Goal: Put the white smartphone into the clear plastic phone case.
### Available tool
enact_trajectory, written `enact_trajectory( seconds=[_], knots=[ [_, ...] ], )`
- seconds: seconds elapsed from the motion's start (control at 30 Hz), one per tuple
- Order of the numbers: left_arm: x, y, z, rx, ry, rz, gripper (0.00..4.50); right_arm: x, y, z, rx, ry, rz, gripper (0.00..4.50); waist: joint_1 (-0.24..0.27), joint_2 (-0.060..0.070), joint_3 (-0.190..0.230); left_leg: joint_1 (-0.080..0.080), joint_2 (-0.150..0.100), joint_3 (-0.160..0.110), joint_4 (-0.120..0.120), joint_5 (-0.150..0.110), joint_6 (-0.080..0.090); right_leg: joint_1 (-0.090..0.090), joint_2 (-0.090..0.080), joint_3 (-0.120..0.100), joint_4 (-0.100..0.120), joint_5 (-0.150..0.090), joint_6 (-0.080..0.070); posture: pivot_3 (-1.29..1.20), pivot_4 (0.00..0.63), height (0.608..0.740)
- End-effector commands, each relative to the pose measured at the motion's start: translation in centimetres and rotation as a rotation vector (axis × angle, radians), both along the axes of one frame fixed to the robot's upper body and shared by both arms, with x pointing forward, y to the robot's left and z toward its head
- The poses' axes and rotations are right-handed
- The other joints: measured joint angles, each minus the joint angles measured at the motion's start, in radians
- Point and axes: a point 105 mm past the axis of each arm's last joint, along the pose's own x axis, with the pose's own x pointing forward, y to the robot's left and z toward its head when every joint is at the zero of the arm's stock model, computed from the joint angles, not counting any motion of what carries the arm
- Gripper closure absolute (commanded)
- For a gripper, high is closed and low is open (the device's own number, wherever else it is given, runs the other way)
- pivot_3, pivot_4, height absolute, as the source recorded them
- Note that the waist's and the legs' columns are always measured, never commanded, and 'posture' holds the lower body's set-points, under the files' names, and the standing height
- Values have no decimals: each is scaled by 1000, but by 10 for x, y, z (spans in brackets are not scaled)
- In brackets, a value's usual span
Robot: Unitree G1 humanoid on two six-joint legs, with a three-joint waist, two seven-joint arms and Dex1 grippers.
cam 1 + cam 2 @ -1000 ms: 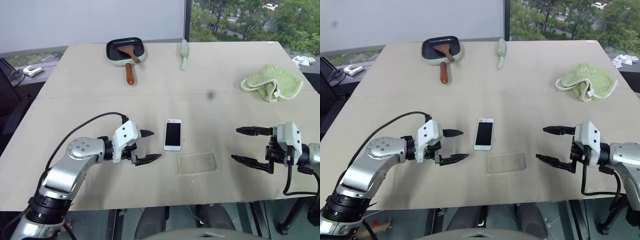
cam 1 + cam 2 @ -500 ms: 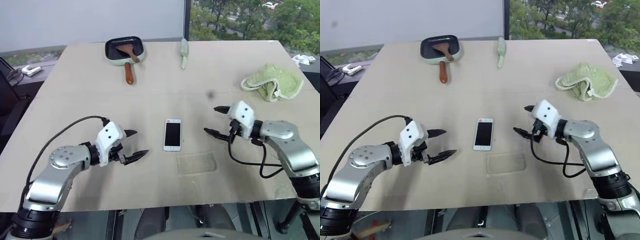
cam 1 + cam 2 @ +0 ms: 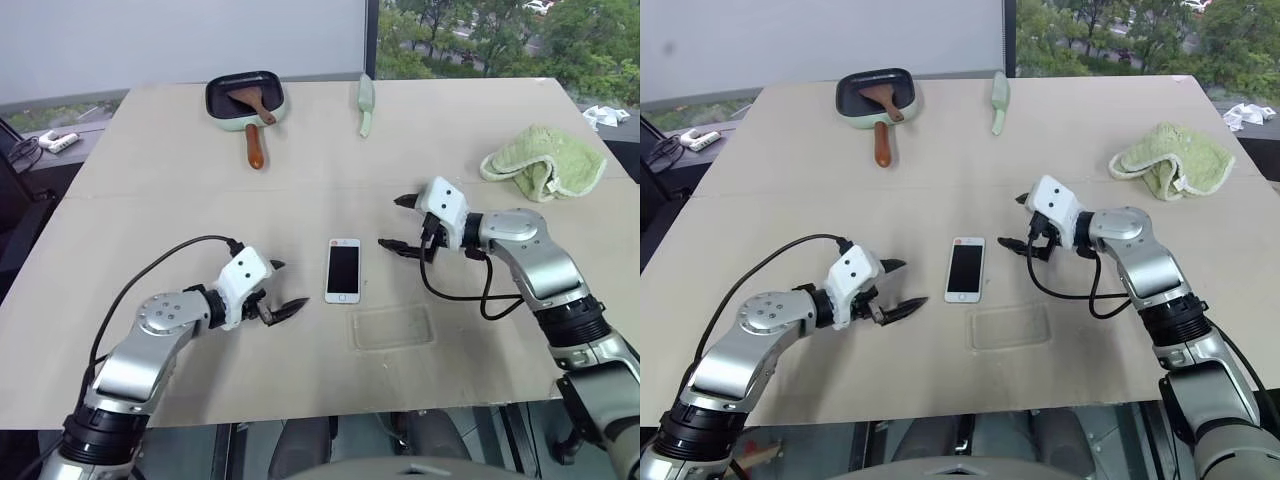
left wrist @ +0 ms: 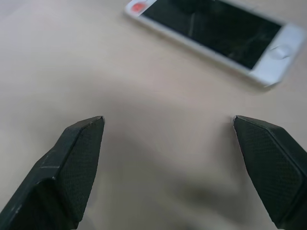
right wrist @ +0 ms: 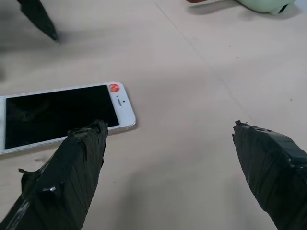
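A broad beige surface (image 3: 150, 190) fronts a window, with a pan (image 3: 245, 97) and a green cloth (image 3: 543, 163) at its far side. The white smartphone (image 3: 343, 269) lies flat, screen up, at the middle; the clear plastic phone case (image 3: 392, 327) sits just beside its near right corner, empty. The left claw (image 3: 281, 289) hovers left of the phone, fingers spread, holding nothing. The right claw (image 3: 394, 222) is near the phone's far right corner, likewise spread and empty. The likely trouble: the phone is thin and flush, so fingers may skid it away or into the case, knocking that light, hard-to-see shell askew
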Motion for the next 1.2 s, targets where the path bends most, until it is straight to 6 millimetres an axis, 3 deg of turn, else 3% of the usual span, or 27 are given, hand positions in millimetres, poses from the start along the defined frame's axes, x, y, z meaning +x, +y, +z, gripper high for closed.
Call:
enact_trajectory(
  seconds=[0.03, 0.27, 0.4, 0.47, 0.7, 0.97, 1.2],
  knots=[
    [6, -3, 2, 19, -35, -9, 76, -19, -1, 13, 41, 3, 58, 0, 3, 0, 0, 0, 0, 0, 0, 0, 0, 0, 0, 0, 0, 0, 0, 0, 150, 740],
    [27, -20, -7, 53, -25, -79, 76, -57, -24, 15, 41, 104, 111, 0, 19, 1, 0, 1, -2, -1, 2, 0, 0, 3, -2, -1, 0, 0, 0, 0, 150, 740],
    [35, -34, -9, 43, -17, -130, 76, -66, -38, 15, 6, 123, 102, 0, 27, 1, -1, 6, -3, -2, 4, 0, 0, 10, -1, -2, -1, 0, 0, 0, 150, 740],
    [38, -44, -11, 42, -15, -168, 76, -65, -43, 17, -1, 115, 71, 0, 29, 1, -1, 7, -2, -1, 4, 0, 1, 10, -1, -2, 0, 0, 0, 0, 150, 740],
    [57, -117, -2, -12, -58, -331, 76, -64, -49, 20, -9, 99, -18, 0, 49, 2, -1, 2, -4, -3, 11, 0, 1, 13, -2, -9, -1, 0, 1, 0, 150, 740],
    [61, -154, 0, -53, -61, -382, 76, -56, -61, 17, -45, 121, -161, 0, 26, 1, -1, -3, -3, -7, 13, -1, 2, 9, -1, -12, 0, 0, 1, 0, 150, 740],
    [71, -167, 4, -81, -88, -379, 76, -50, -62, -1, -95, 145, -220, 0, 28, 1, -1, -4, -4, -7, 14, -1, 2, 9, -1, -13, -1, 0, 1, 0, 150, 740]
  ],
)
